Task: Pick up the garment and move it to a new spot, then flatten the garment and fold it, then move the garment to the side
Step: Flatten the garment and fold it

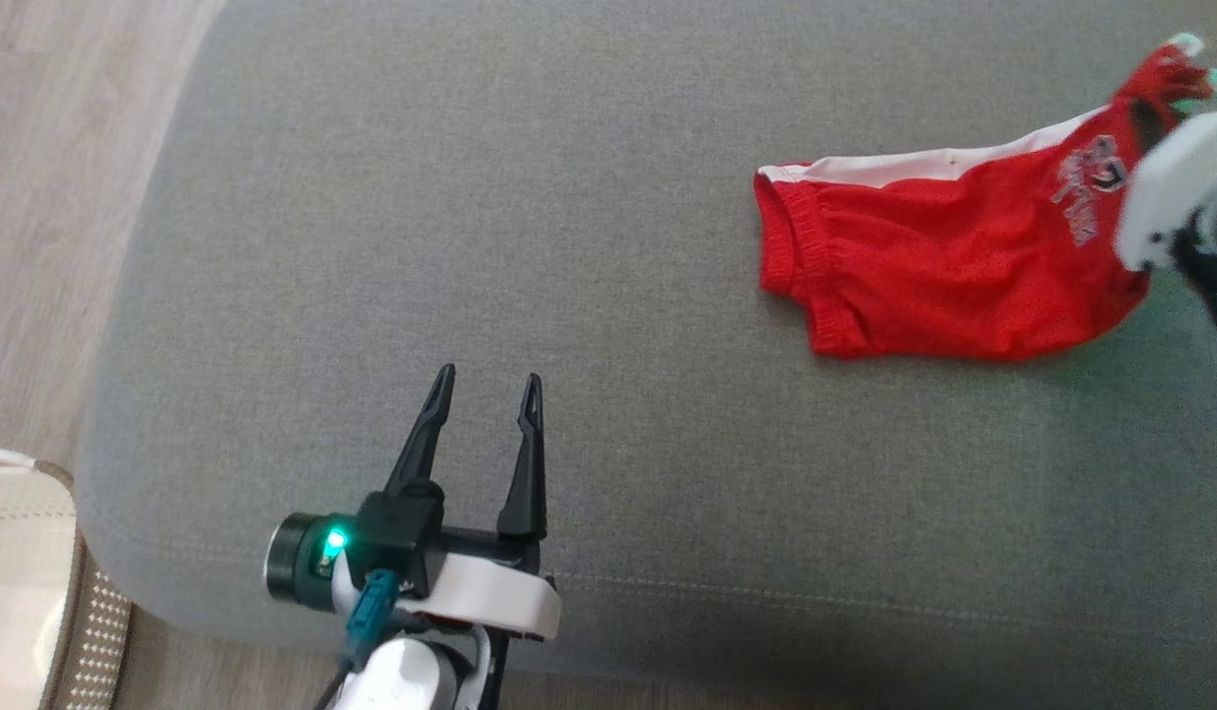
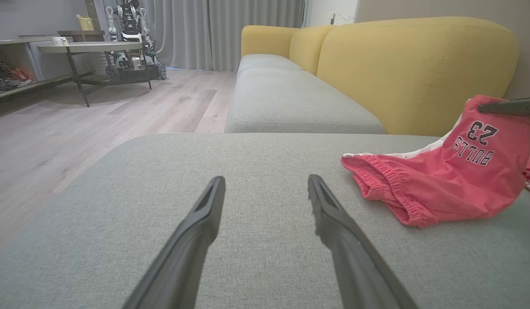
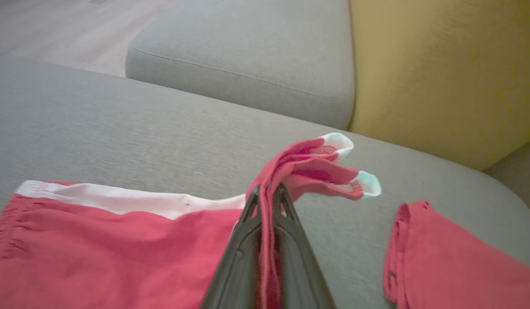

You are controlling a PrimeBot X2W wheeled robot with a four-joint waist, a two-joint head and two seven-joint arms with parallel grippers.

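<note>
The garment point(image 1: 944, 266), red shorts with a white side stripe and a printed number, lies on the grey sofa cushion point(image 1: 470, 227) at the right. My right gripper point(image 3: 267, 191) is shut on its far corner, and the pinched cloth stands up off the cushion with the rest trailing flat. From the left wrist view the garment point(image 2: 454, 180) hangs from a dark right gripper finger point(image 2: 505, 106). My left gripper point(image 1: 488, 373) hovers open and empty over the cushion's front left, well apart from the shorts. Its fingers point(image 2: 205, 223) point across bare fabric.
A second piece of red cloth point(image 3: 441, 262) lies on the cushion just beyond the shorts. The yellow backrest point(image 2: 415, 73) rises behind the cushion. Wooden floor point(image 1: 56, 197) runs along the left edge. A table and another robot point(image 2: 127, 38) stand far across the room.
</note>
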